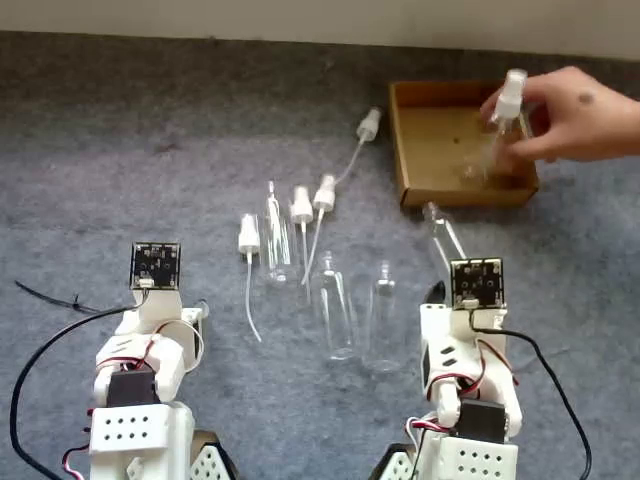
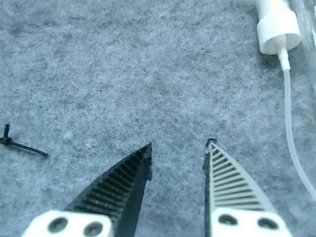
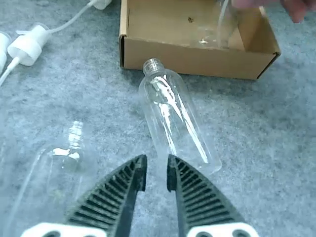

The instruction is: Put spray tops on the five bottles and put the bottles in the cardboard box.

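Hand (image 1: 575, 115) holds capped bottle (image 1: 511, 98) over box (image 1: 460, 193).
Left gripper (image 2: 179, 144) spread, empty; right gripper (image 3: 156, 158) barely parted, near box.

Gripper (image 3: 156, 173): jaws narrowly apart, empty. Uncapped bottle (image 3: 175, 118) lies on worktop (image 3: 276, 148) just ahead, 12 to 1 o'clock, neck toward box (image 3: 197, 60). Second bottle (image 3: 52, 165) at 9 o'clock. Spray top (image 3: 28, 45) at 10. Hand (image 3: 296, 7) on third bottle (image 3: 219, 27) inside box, 1 o'clock.
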